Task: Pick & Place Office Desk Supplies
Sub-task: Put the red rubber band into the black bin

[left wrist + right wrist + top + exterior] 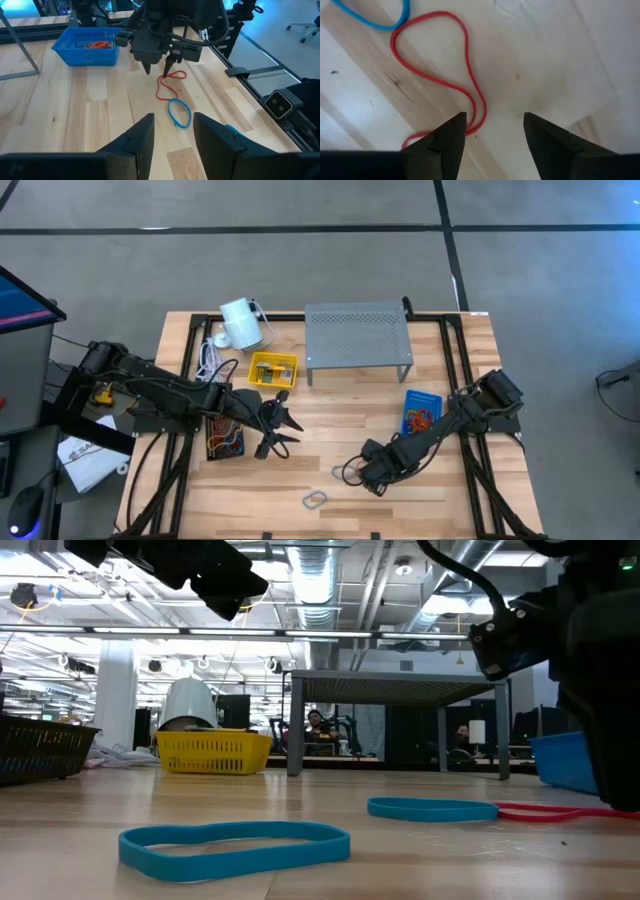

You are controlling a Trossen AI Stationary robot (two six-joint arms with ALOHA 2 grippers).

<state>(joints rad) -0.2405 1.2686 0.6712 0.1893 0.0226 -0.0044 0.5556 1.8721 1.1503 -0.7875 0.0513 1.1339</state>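
Note:
A red rubber band [432,55] lies in a long loop on the wooden table, with a blue rubber band [179,112] just beside it. My right gripper [495,117] points down over the red band's narrow end, open. The band's strand [476,116] runs between the fingers, close beside one fingertip. Another blue band [315,500] lies nearer the front edge. My left gripper [173,120] hovers open above the table's left middle [280,425], facing the right gripper, with nothing between its fingers.
A blue basket [420,410] holding orange bands stands behind the right gripper. A yellow basket [272,370], a dark basket [225,435] of bands, a white cylinder with cord [240,323] and a grey perforated shelf [357,335] stand toward the back and left.

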